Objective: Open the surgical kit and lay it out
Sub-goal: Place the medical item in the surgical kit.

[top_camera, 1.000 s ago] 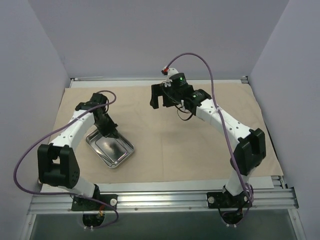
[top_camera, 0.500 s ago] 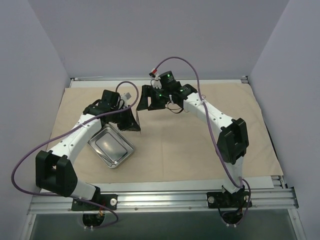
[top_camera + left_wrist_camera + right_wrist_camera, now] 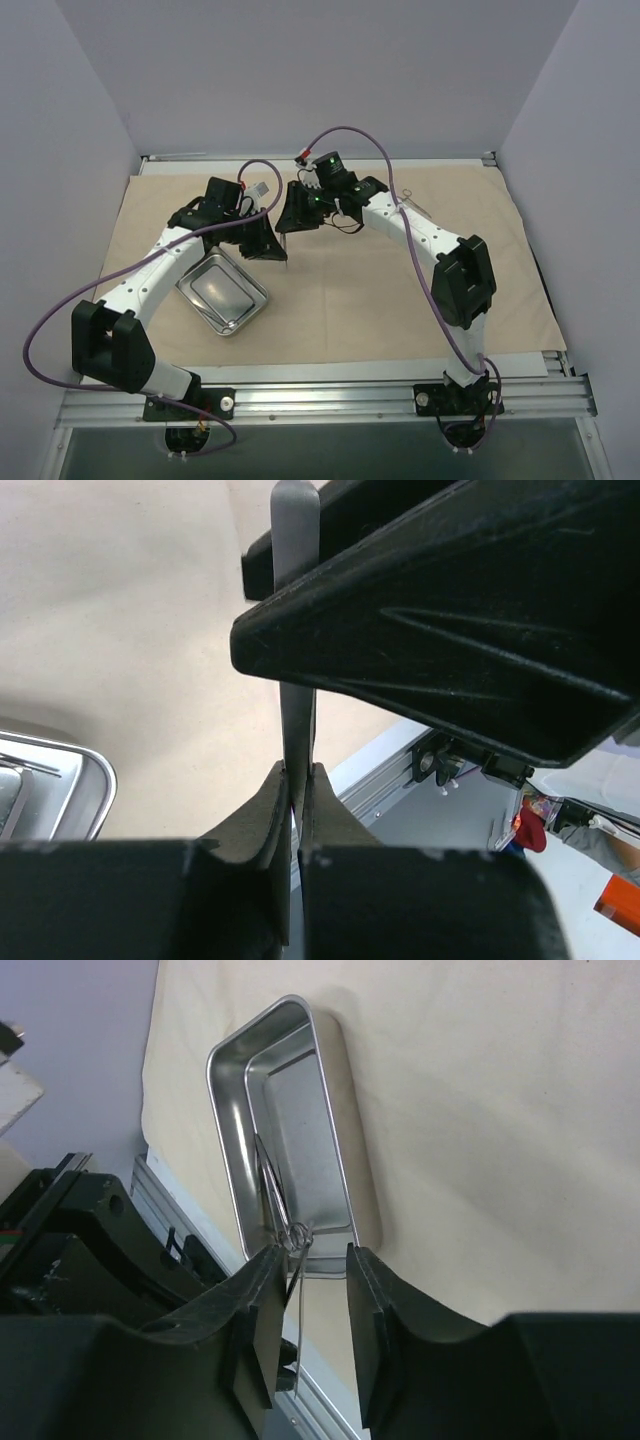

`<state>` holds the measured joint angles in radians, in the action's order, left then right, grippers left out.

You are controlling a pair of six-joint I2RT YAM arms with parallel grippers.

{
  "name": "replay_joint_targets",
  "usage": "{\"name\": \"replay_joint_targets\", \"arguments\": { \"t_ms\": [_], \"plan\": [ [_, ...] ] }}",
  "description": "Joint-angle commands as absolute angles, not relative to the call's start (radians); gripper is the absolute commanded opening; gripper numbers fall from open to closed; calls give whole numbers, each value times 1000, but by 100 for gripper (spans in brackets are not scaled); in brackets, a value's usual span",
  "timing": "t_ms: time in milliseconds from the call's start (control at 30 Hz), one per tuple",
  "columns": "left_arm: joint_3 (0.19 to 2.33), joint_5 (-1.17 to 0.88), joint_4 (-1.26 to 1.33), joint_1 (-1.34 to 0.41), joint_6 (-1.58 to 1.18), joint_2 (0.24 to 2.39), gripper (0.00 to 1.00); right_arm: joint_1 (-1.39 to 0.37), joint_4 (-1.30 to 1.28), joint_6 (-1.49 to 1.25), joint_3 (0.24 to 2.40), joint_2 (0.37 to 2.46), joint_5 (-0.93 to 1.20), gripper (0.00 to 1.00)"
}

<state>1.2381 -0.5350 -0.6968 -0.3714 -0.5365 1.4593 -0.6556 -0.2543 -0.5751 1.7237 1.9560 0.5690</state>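
The beige cloth wrap (image 3: 400, 290) lies spread flat over the table. On its left part sits the steel tray (image 3: 215, 285). The right wrist view shows a ring-handled instrument (image 3: 272, 1190) lying in the tray (image 3: 225, 1110). My left gripper (image 3: 273, 246) hangs just right of the tray. It is shut (image 3: 300, 770) on a flat thin metal instrument (image 3: 295, 580) that sticks up from its pads. My right gripper (image 3: 286, 222) faces it from behind. Its jaws (image 3: 310, 1255) stand apart around that instrument (image 3: 298, 1295), which lies against one pad, with a gap to the other.
Grey walls close in the left, back and right sides. A metal rail (image 3: 330, 395) runs along the near edge, where both arm bases are bolted. Purple cables (image 3: 60, 300) loop off each arm. The right gripper's black body (image 3: 450, 610) covers the upper right of the left wrist view.
The left gripper rose from the tray and moved right with the thin instrument. The right gripper swung left to meet it, and its jaws narrowed around the instrument.
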Motion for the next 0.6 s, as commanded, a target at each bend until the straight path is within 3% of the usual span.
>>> {"name": "replay_joint_targets", "arguments": {
  "t_ms": [0,33,67,100,133,233,500,567],
  "plan": [
    [1281,-569,-649,-371,-517,1447,4,-660,-229,-584,1723,1916,597,27],
    [1282,-565,-647,-371,-518,1448,23,-658,-230,-584,1726,1916,594,25],
    [1282,-561,-647,-373,-518,1448,33,-658,-238,-580,1730,1916,586,23],
    [1282,-564,-647,-373,-514,1448,39,-658,-253,-568,1739,1917,551,14],
    [1284,-568,-647,-370,-506,1447,52,-657,-277,-557,1771,1919,513,4],
    [1292,-549,-664,-357,-476,1442,68,-654,-391,-485,1839,1940,374,0],
    [1281,-535,-747,-227,-388,1398,73,-627,-819,111,2129,2126,210,0],
    [1264,-525,-768,-209,-359,1381,73,-598,-886,156,2155,2161,158,0]
  ]
}}
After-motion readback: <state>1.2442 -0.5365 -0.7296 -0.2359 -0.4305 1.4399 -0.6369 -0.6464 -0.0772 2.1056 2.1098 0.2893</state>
